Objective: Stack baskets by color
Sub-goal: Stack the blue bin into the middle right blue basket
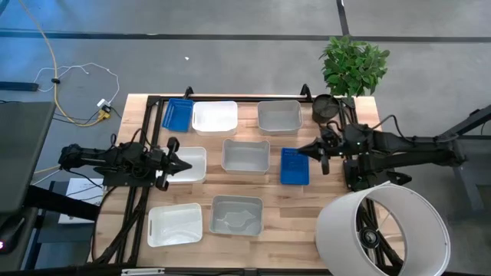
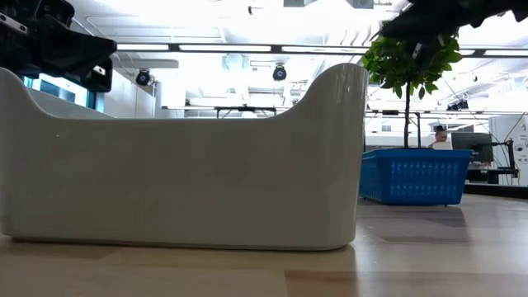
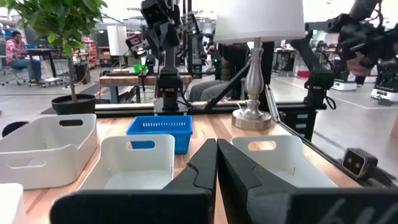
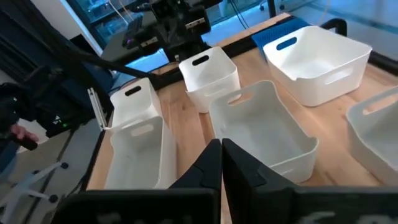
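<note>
Baskets stand apart on the wooden table (image 1: 337, 207), each on its own base. Three are white (image 1: 215, 117) (image 1: 195, 157) (image 1: 175, 224), three grey (image 1: 279, 116) (image 1: 245, 155) (image 1: 236, 215), and two blue (image 1: 178, 115) (image 1: 294, 165). My left gripper (image 1: 186, 165) (image 3: 216, 163) is shut with nothing in it, and it hangs level over the middle white basket at the table's left. My right gripper (image 1: 301, 150) (image 4: 222, 158) is also shut with nothing in it. It is raised over the far end of the right blue basket (image 2: 415, 176) and points toward the middle grey basket (image 4: 264, 127).
A large white lampshade (image 1: 383, 230) lies at the table's near right corner. A potted plant (image 1: 353, 65) and a small black pot (image 1: 325, 107) stand at the far right corner. Bare wood shows between the baskets and along the near edge.
</note>
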### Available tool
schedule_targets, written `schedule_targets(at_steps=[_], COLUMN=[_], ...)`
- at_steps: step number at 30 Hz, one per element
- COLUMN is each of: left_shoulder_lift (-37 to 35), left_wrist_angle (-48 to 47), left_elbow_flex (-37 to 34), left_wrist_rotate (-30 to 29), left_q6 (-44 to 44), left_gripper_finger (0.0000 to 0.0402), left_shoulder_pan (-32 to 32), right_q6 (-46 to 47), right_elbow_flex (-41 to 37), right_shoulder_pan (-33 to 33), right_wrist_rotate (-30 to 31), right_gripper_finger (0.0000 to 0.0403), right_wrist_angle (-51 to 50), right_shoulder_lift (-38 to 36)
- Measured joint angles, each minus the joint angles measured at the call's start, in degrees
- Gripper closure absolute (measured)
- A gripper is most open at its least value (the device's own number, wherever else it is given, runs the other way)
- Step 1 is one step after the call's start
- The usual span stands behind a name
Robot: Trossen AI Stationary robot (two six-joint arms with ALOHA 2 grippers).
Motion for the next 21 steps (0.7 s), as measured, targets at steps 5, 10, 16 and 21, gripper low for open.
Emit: schedule_targets(at_steps=[5,10,16,21], left_shoulder_lift=[-0.02,-0.02,-0.01,0.00], left_wrist_angle=[2.36,2.49,2.50,2.53], left_elbow_flex=[0.00,0.00,0.00,0.00], left_wrist_rotate=[-0.15,-0.17,-1.46,-1.52], left_q6=[-1.26,-1.37,-1.40,-1.53], left_gripper_finger=[0.0401,0.0401,0.0401,0.0401], left_shoulder_pan=[0.01,0.01,0.00,0.01], right_q6=[-2.57,-4.39,-2.77,-1.49], right_elbow_flex=[0.00,0.00,-1.25,-10.74], right_shoulder_pan=[0.00,-0.01,0.58,1.19], right_wrist_rotate=[3.01,4.75,4.42,4.36], right_gripper_finger=[0.0402,0.0403,0.0403,0.0403], right_wrist_angle=[-2.98,-2.11,0.93,16.51], right_shoulder_lift=[-4.67,-8.00,-9.55,-11.18])
